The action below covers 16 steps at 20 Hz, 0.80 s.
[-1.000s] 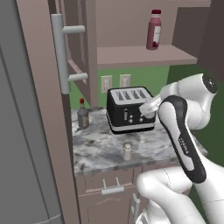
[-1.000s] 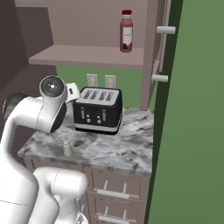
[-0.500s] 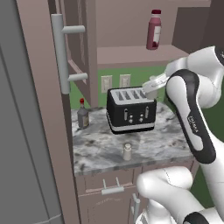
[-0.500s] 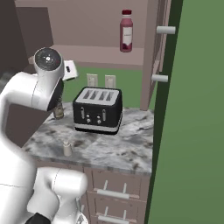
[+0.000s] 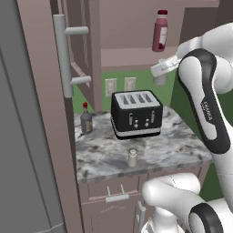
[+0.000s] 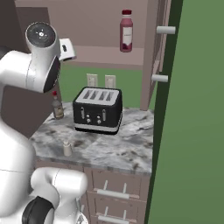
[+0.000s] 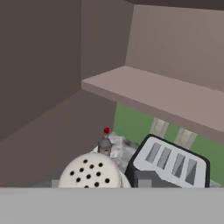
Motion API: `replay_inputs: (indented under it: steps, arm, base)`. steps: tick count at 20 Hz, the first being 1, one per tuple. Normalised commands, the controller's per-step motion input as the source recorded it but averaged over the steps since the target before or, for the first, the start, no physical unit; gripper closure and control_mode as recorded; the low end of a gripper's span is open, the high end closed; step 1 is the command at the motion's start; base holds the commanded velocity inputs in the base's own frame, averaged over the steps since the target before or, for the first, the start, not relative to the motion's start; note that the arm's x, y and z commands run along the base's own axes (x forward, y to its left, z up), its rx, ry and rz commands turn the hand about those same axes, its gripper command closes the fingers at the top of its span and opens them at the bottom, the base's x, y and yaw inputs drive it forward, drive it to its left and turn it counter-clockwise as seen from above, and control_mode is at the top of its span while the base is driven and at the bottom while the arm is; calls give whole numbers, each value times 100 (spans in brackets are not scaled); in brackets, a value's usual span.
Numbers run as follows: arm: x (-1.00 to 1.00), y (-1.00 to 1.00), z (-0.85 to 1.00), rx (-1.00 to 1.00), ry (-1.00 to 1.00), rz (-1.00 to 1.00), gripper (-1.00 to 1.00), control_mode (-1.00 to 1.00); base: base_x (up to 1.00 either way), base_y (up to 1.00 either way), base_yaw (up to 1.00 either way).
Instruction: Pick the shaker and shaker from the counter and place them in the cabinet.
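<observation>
On the marble counter (image 5: 182,136), at about 6 o'clock from the black toaster (image 5: 135,113), one shaker (image 5: 132,158) stands upright and untouched near the front edge. The other shaker (image 7: 92,171) sits right at the hand camera, its perforated cap filling the bottom of that view at 6 o'clock, so it looks to be held by the gripper (image 5: 160,69), raised at shelf height; the fingers themselves are hidden, so I cannot tell how the jaws stand. By my reading the task is under halfway: one shaker lifted but not yet set down, the second not yet picked. Ahead of the carried shaker, at about 12 to 1 o'clock in the hand view, lies the cabinet (image 7: 144,89) shelf board, bare on this side. A maroon bottle (image 5: 159,31) stands on the shelf, and a red-capped bottle (image 5: 85,119) sits at the toaster's 9 o'clock.
</observation>
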Motion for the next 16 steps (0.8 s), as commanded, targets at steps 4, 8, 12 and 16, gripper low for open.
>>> replay_inputs:
  steps: [4,8,12,16]
  arm:
    - [0,0,34,0,-5,0,100,-100]
    - [0,0,15,0,-4,0,100,-100]
    - [0,0,0,0,-7,0,100,-100]
    - [0,0,-1,0,-14,0,100,-100]
  base:
    - [0,0,0]
    - [0,0,0]
    - [0,0,0]
    - [0,0,0]
